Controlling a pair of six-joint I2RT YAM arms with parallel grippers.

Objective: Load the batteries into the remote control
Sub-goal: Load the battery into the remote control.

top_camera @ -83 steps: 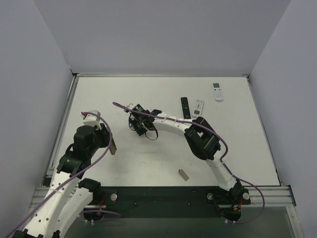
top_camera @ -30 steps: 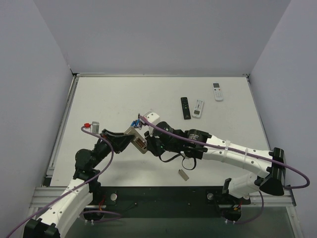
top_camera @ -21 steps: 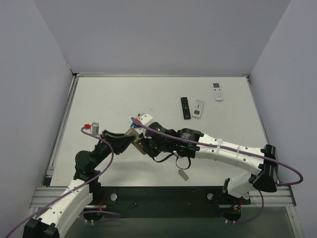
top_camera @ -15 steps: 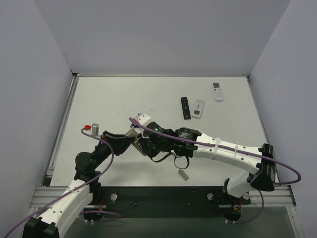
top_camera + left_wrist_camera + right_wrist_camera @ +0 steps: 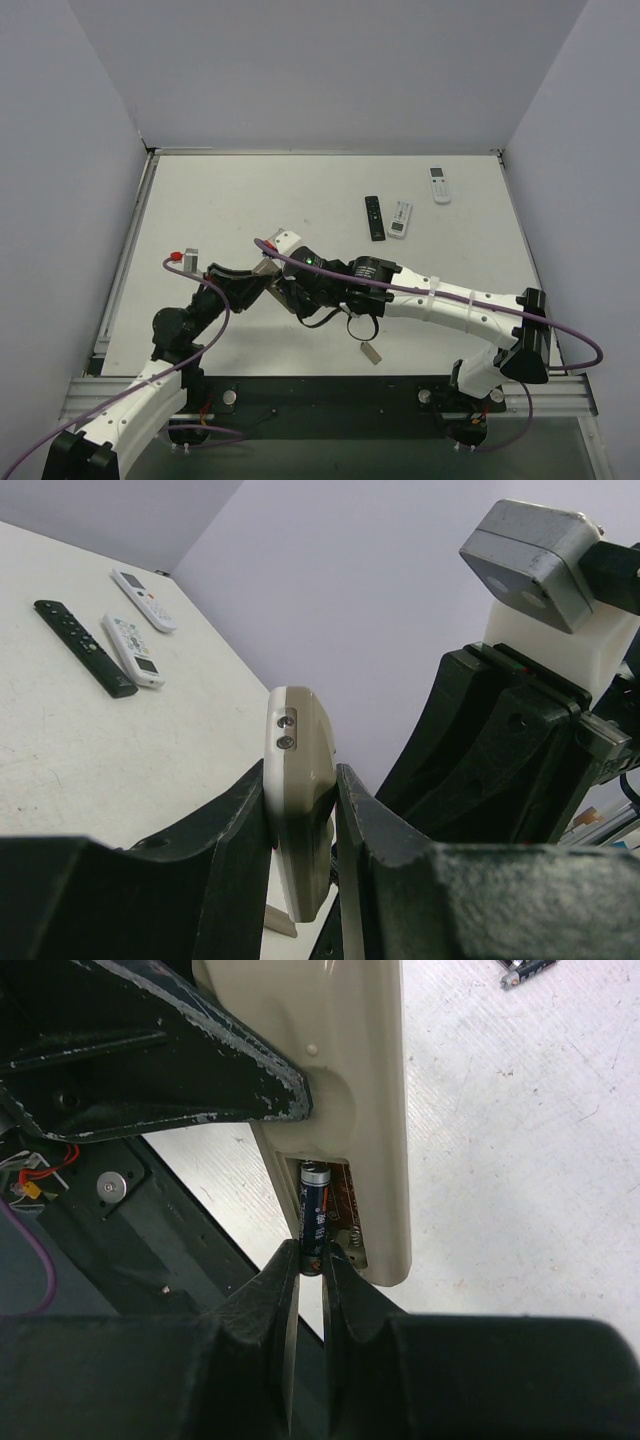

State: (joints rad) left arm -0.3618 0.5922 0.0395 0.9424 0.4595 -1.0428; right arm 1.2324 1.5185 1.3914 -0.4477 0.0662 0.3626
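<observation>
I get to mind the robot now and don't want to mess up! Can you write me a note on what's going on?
Left gripper: shut on the remote control, holding it up off the table.
Right gripper: shut on a battery. The battery's top end is in the recess and its lower end is between the fingertips.
Done: no battery fully seated yet.
Left: press this battery home, then fill the space beside it, which looks empty. At least one spare battery in sight.
A small grey piece, perhaps the cover, lies on the table.
</observation>
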